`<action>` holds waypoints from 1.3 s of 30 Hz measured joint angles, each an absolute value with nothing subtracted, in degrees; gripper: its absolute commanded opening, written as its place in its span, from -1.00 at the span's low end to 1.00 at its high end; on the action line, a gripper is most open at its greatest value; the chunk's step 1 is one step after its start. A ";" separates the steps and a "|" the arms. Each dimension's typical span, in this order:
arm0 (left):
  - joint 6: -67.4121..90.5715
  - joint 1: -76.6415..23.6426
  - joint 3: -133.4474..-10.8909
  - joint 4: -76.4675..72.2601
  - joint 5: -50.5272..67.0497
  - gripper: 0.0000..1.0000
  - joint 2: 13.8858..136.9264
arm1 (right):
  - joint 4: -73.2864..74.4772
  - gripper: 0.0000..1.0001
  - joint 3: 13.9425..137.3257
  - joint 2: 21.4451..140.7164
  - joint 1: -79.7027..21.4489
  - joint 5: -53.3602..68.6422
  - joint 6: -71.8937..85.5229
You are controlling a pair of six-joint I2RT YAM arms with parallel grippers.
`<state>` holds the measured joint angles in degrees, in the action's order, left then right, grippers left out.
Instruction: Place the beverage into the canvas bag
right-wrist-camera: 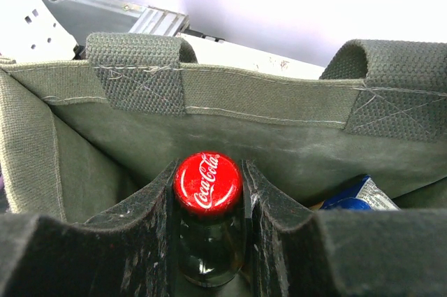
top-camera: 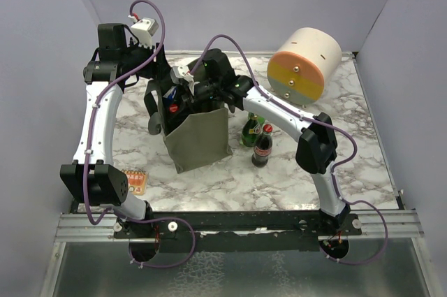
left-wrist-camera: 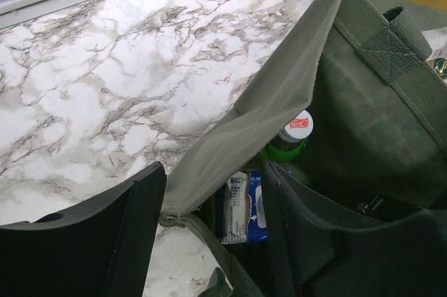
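- Olive-green canvas bag (top-camera: 199, 140), upright on the marble table (top-camera: 349, 164), mouth open.
- Right gripper (right-wrist-camera: 208, 199): clenches the neck of a red-capped cola bottle (right-wrist-camera: 207, 182), low inside the bag's mouth.
- Left gripper (left-wrist-camera: 209, 171): released, part open, straddles the bag's rim with one finger inside and one outside.
- Inside the bag: white-capped green bottle (left-wrist-camera: 297, 129), blue packet (left-wrist-camera: 244, 206).
- Just right of the bag: second green bottle (top-camera: 250, 129) beside second cola bottle (top-camera: 262, 147).
- Behind the bag, to the right: cream-and-orange cylinder (top-camera: 304, 66).
- Near left of the bag: snack packet (top-camera: 135, 180).
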<state>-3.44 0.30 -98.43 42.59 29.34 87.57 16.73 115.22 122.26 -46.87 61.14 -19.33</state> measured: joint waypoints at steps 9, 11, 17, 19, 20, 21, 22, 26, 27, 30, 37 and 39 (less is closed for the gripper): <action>-3.46 0.30 -98.43 42.52 29.39 0.18 88.07 | 17.17 -0.29 115.22 122.23 -46.87 61.28 -20.01; -3.46 0.30 -98.45 42.52 29.39 0.18 88.09 | 17.17 -0.26 115.24 122.23 -46.87 61.25 -20.47; -3.49 0.30 -98.45 42.52 29.54 0.18 88.12 | 16.60 -0.14 115.59 122.23 -46.83 60.75 -22.72; -3.51 0.30 -98.45 42.52 29.58 0.18 88.12 | 16.43 -0.13 115.77 122.23 -46.78 60.69 -23.22; -3.51 0.30 -98.45 42.52 29.58 0.18 88.14 | 16.29 -0.11 115.79 122.26 -46.76 60.66 -23.40; -3.51 0.30 -98.45 42.52 29.61 0.18 88.14 | 16.27 -0.10 115.85 122.23 -46.76 60.62 -23.66; -3.51 0.30 -98.43 42.52 29.61 0.18 88.14 | 16.25 -0.08 115.87 122.23 -46.76 60.51 -23.79; -3.53 0.30 -98.45 42.52 29.67 0.18 88.18 | 16.23 -0.03 115.87 122.23 -46.76 60.34 -24.05; -3.53 0.30 -98.45 42.52 29.71 0.18 88.20 | 16.23 -0.02 115.87 122.26 -46.76 60.27 -24.12; -3.53 0.30 -98.45 42.52 29.78 0.18 88.20 | 16.23 0.16 115.94 122.23 -46.76 60.18 -24.16; -3.55 0.30 -98.45 42.52 29.78 0.18 88.23 | 16.14 0.22 118.10 122.23 -46.76 59.51 -23.29; -3.55 0.30 -98.45 42.50 29.80 0.18 88.27 | 15.81 0.22 118.45 122.10 -46.76 59.48 -22.83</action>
